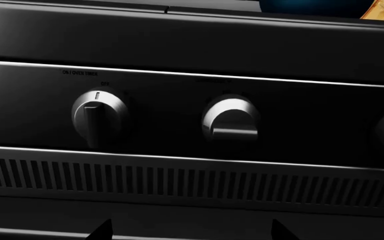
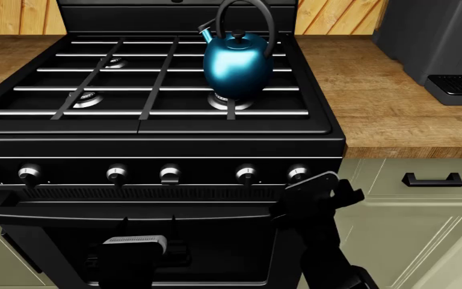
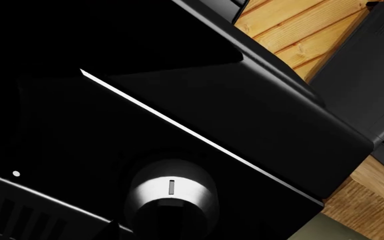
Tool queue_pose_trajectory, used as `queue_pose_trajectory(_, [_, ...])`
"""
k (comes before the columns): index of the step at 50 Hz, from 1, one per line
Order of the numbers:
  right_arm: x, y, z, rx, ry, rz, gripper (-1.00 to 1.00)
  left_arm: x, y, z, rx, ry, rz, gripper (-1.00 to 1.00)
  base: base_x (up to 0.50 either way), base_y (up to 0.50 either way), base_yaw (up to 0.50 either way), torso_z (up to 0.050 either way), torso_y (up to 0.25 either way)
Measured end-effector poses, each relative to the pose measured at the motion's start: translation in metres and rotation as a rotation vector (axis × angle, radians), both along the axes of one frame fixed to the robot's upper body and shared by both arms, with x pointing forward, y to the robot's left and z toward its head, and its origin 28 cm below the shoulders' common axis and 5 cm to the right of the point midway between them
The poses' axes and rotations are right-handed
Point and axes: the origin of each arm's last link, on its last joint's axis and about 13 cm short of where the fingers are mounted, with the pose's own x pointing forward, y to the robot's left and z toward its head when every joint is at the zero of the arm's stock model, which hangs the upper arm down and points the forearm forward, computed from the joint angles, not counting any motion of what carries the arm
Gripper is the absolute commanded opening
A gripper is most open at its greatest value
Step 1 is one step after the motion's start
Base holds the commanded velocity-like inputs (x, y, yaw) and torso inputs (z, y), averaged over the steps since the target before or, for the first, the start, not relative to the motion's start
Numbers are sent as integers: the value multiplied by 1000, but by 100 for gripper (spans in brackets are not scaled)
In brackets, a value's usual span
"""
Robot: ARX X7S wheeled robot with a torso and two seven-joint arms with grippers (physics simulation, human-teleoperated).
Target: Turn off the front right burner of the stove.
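Observation:
The stove [image 2: 159,141] is glossy black with six silver-capped knobs along its front. The front right burner [image 2: 245,104] shows only as a ringed metal base under the blue kettle [image 2: 237,63]. My right gripper [image 2: 307,180] is at the rightmost knob [image 2: 298,173]. In the right wrist view that knob [image 3: 170,192] fills the space ahead, with one fingertip [image 3: 115,229] beside it and the jaws apart. My left gripper [image 2: 147,224] is open and empty below the two middle knobs [image 1: 98,115] [image 1: 231,122], its fingertips [image 1: 102,230] well short of them.
The oven door and its vent slots [image 1: 192,182] lie under the knob row. Wooden countertop [image 2: 391,102] flanks the stove, with a dark grey appliance [image 2: 440,42] at the back right. A cabinet drawer handle [image 2: 432,179] sits right of my right arm.

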Motion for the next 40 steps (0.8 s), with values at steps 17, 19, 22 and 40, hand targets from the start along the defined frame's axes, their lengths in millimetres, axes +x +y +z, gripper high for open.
queue_pose_trajectory(17, [5, 3, -2, 8, 2, 8, -100, 0, 0, -1, 1, 2, 1, 100, 1, 0, 0, 0, 0])
queue_pose_trajectory(19, [5, 3, -2, 9, 1, 6, -100, 0, 0, 0, 1, 2, 1, 100, 5, 0, 0, 0, 0])
queue_pose_trajectory(22, [5, 2, -2, 10, -1, 4, -100, 0, 0, 0, 1, 2, 1, 100, 0, 0, 1, 0, 0])
queue_pose_trajectory(40, [5, 3, -3, 73, -10, -3, -100, 0, 0, 0, 2, 0, 2, 100, 3, 0, 1, 0, 0])
